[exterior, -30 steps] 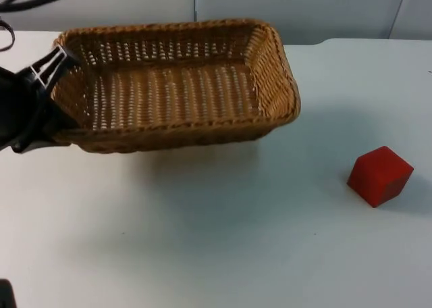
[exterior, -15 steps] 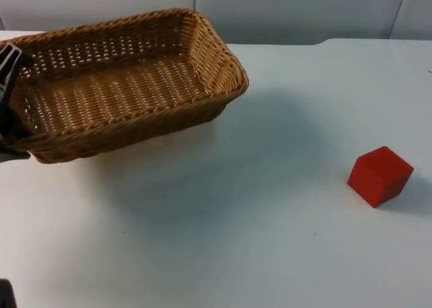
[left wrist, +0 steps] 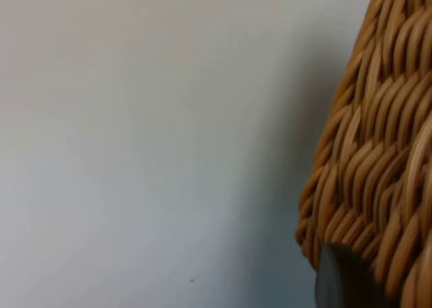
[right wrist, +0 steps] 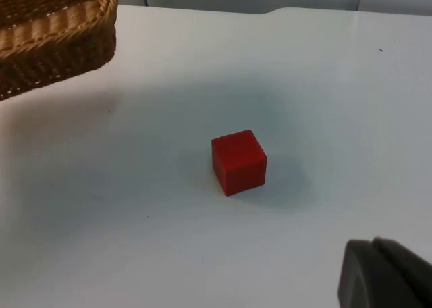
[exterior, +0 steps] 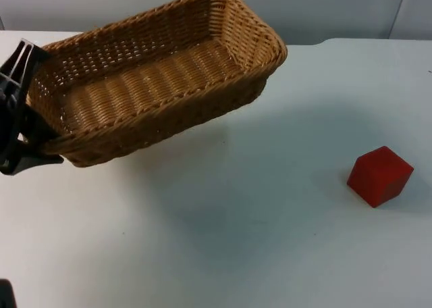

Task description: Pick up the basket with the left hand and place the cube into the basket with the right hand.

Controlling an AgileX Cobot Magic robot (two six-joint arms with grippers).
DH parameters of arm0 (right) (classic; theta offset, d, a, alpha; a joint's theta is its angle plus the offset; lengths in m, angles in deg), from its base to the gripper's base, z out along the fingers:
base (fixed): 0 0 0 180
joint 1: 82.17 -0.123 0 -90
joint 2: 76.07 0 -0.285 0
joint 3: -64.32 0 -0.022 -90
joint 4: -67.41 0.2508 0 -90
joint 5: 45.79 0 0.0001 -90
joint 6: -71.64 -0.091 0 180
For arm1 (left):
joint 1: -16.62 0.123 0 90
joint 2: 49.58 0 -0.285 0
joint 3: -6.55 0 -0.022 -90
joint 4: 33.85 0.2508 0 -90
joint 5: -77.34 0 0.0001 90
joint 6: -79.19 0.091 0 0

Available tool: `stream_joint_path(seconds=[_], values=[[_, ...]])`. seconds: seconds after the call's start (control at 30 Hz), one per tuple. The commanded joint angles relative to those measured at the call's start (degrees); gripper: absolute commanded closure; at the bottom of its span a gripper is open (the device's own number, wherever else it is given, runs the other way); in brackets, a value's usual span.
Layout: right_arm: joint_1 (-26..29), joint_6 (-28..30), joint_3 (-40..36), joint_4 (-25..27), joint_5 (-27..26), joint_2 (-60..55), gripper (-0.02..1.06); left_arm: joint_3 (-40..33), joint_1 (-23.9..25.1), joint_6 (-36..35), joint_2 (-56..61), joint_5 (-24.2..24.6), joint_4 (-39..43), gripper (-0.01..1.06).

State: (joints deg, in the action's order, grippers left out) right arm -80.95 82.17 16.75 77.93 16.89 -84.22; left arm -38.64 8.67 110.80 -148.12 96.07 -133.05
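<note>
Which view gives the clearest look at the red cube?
The right wrist view: the red cube sits central, three faces visible, alone on the table. The top view has it near the edge.

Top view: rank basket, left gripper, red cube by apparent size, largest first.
1. basket, by far the largest, held raised and tilted.
2. left gripper, clamped on the basket's short end; cut off by the picture's edge, so its rank over the cube is unsure.
3. red cube, on the table.
</note>
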Motion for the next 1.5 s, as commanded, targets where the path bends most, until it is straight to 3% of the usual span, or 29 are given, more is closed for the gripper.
stream_joint_path(seconds=[0.0,0.1,0.7,1.47], values=[[-0.2,0.0,-0.2,-0.2,-0.3,0.4,1.05,-1.0,-1.9,-1.2,2.1,-3.3,-0.8,1.05],[-0.2,0.0,-0.2,-0.2,-0.3,0.4,1.05,-1.4,-3.5,-1.2,3.2,-6.5,-0.8,1.05],[-0.2,0.0,-0.2,-0.2,-0.3,0.4,1.05,-1.4,-3.9,-0.6,3.3,-2.1,1.6,1.05],[-0.2,0.0,-0.2,-0.2,-0.3,0.4,1.05,-1.4,-3.9,-0.6,3.3,-2.1,1.6,1.05]])
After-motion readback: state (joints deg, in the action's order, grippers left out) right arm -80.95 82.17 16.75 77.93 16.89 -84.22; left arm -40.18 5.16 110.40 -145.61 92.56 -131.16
